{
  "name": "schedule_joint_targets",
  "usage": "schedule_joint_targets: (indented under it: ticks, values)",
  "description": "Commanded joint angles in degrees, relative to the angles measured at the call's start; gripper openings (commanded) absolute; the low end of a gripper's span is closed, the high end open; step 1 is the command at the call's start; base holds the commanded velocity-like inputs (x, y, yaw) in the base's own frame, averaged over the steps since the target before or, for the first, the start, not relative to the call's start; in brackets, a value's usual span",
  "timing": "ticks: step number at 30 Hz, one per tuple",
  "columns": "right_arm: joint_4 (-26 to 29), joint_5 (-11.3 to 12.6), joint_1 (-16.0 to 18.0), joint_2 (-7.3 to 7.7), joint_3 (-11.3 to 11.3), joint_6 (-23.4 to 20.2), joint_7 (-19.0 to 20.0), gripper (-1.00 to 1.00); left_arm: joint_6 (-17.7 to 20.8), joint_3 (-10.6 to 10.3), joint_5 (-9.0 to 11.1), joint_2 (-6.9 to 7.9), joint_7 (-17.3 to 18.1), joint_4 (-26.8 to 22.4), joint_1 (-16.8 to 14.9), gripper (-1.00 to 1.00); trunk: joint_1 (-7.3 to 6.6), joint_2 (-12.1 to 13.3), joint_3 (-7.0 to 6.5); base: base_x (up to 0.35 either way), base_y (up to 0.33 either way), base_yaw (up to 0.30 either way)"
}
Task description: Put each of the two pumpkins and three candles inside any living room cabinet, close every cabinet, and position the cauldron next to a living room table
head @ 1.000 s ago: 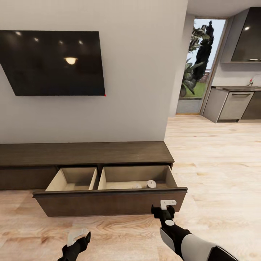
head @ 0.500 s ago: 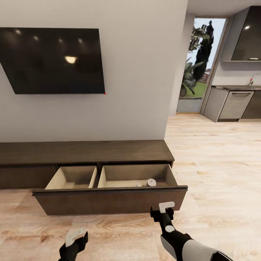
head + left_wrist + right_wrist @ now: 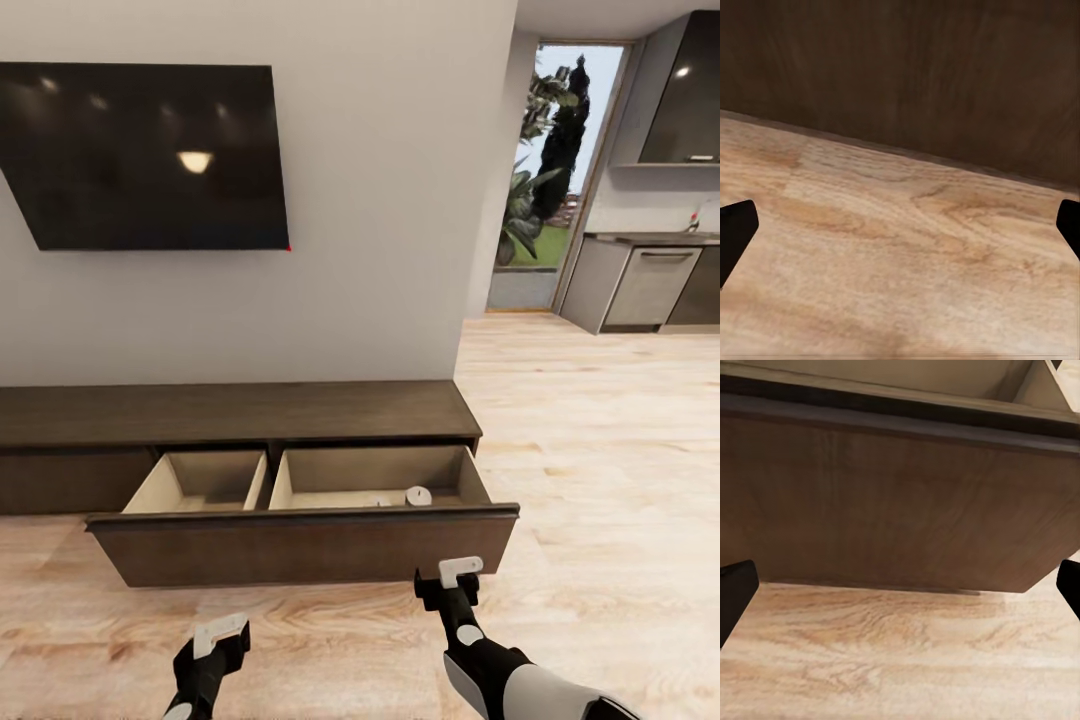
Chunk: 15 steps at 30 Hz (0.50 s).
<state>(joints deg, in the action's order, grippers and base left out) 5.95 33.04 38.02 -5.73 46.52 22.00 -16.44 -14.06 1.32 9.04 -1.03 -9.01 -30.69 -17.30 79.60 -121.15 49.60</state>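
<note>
A home living room opening onto a kitchen

A wall-mounted television (image 3: 150, 155) at 11 o'clock hangs above a low dark cabinet (image 3: 240, 415) on pale wood floor (image 3: 600, 450); at 2 o'clock stand grey kitchen units (image 3: 645, 290) beside a glazed garden door (image 3: 545, 170)

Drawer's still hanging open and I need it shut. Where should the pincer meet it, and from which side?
No handle shows on the drawer front, so push rather than grip. Bring the right pincer flat against the front panel's middle from the room side, probably with the left pincer alongside so it slides straight.
</note>
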Motion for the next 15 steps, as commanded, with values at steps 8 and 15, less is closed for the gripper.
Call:
schedule_joint_targets:
  ticks: [8,15]
  values:
    - [-0.06,0.38,0.04,-0.05,0.5,0.15,-0.26,1.0,-0.27,-0.09,0.27,-0.21,-0.04,-0.02,-0.05,1.0,1.75,-3.24,1.49,0.0,0.0,0.0]
    - [-0.07,0.64,0.04,-0.05,0.5,0.15,-0.26,1.0,0.13,-1.07,0.27,-0.86,0.03,-1.54,-0.25,1.0,3.29,-6.05,2.75,0.0,0.0,0.0]
